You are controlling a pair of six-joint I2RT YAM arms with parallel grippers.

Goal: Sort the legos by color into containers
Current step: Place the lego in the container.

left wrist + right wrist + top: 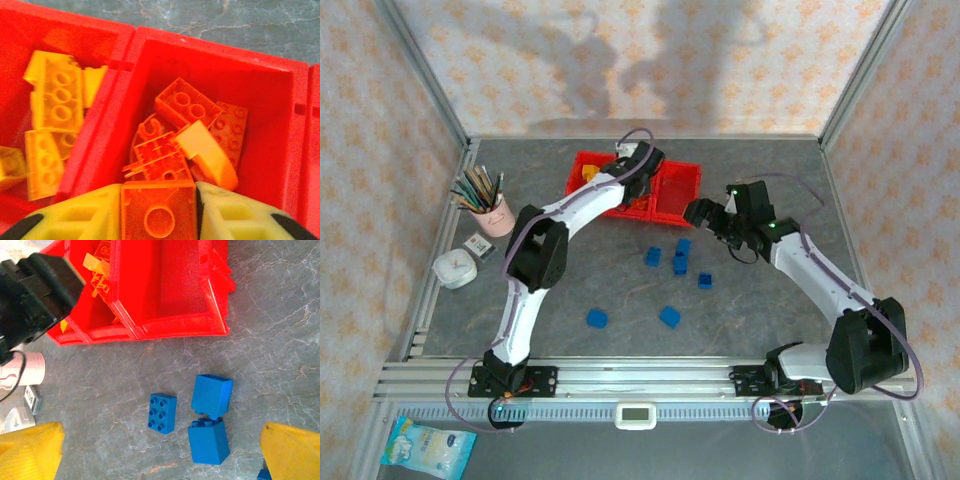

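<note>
Bin below; left claw around lego

**Brick and bin tally**

Six blue bricks lie on the worktop. Three red bins stand joined in a row. One bin holds at least four yellow bricks. Its neighbour holds at least four orange bricks. One more orange brick sits in the left claw. There is one pink pencil cup.

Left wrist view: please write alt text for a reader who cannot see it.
An orange brick sits between the yellow fingers of the left tool, above a red bin of orange bricks. A neighbouring bin holds yellow bricks.
</note>
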